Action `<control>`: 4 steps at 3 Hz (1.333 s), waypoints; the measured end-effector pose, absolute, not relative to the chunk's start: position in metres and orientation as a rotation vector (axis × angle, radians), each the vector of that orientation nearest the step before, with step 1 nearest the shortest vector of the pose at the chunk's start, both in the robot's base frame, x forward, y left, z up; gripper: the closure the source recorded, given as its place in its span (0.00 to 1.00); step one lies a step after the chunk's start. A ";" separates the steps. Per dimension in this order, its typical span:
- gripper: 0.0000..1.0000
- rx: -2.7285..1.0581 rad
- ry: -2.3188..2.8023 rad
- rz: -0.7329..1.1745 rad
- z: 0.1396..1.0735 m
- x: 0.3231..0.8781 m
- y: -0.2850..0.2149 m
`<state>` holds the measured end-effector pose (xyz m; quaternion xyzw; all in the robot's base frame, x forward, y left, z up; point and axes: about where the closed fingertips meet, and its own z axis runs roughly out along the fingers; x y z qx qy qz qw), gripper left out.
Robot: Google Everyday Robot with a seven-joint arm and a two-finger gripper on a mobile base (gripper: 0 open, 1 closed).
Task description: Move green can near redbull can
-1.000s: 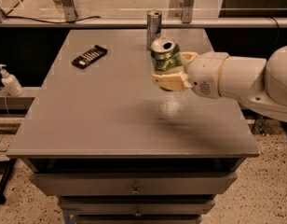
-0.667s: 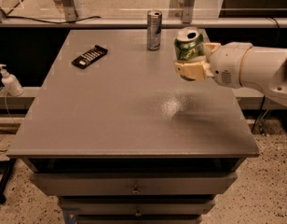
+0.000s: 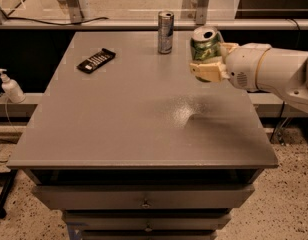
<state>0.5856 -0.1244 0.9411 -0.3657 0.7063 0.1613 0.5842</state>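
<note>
The green can (image 3: 204, 44) has a silver top with a tab hole and is held upright in my gripper (image 3: 210, 64), above the right back part of the grey table (image 3: 119, 114). The gripper is shut on it, its cream fingers (image 3: 208, 71) wrapped around the can's lower half. The redbull can (image 3: 165, 32), slim and silver with blue panels, stands upright near the table's back edge, a short way left of the held can.
A black remote-like device (image 3: 96, 60) lies at the back left of the table. A white pump bottle (image 3: 11, 86) stands on a ledge left of the table. Drawers (image 3: 144, 201) sit below the front edge. My white arm (image 3: 274, 71) reaches in from the right.
My gripper has carried the green can right and toward the back of the table, then shifted slightly; it now hangs just right of the redbull can.
</note>
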 end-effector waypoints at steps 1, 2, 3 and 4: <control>1.00 -0.797 1.619 0.355 0.939 0.626 -0.138; 1.00 -0.730 1.612 0.358 0.927 0.677 -0.157; 1.00 -0.672 1.620 0.407 0.910 0.721 -0.165; 1.00 -0.636 1.632 0.466 0.892 0.757 -0.167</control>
